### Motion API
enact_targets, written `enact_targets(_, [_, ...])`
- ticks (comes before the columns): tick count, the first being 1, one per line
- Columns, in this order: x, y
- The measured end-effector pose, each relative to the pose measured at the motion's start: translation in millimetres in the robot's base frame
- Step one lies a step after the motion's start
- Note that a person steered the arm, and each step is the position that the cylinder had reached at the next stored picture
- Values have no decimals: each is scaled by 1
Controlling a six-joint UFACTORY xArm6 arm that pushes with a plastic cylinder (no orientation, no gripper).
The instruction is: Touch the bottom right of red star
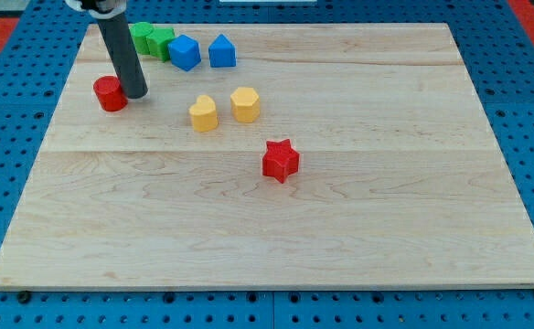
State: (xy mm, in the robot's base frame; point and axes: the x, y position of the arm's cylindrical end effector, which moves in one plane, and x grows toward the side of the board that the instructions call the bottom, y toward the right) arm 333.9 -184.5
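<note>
Blue pegboard surrounds the wooden desk (pixel 386 228). Near its middle sits the red star (pixel 281 161), well apart from the tip (pixel 136 94), which rests just right of the red cylinder (pixel 110 93) at the view's upper left. Two yellow blocks (pixel 204 113) (pixel 245 104) lie between them. No pincer shows: the arm ends in a bare rod.

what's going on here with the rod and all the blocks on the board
My tip rests right beside the red cylinder near the view's top left. The red star I am meant to touch sits untouched near the board's middle, well off to the lower right, past the two yellow blocks.
</note>
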Motion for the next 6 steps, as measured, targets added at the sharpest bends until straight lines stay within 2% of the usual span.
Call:
enact_targets(1, [-19,-16])
enact_targets(2, [21,-42])
enact_targets(3, [37,0])
enact_targets(5, [169,99])
enact_targets(6, [215,219])
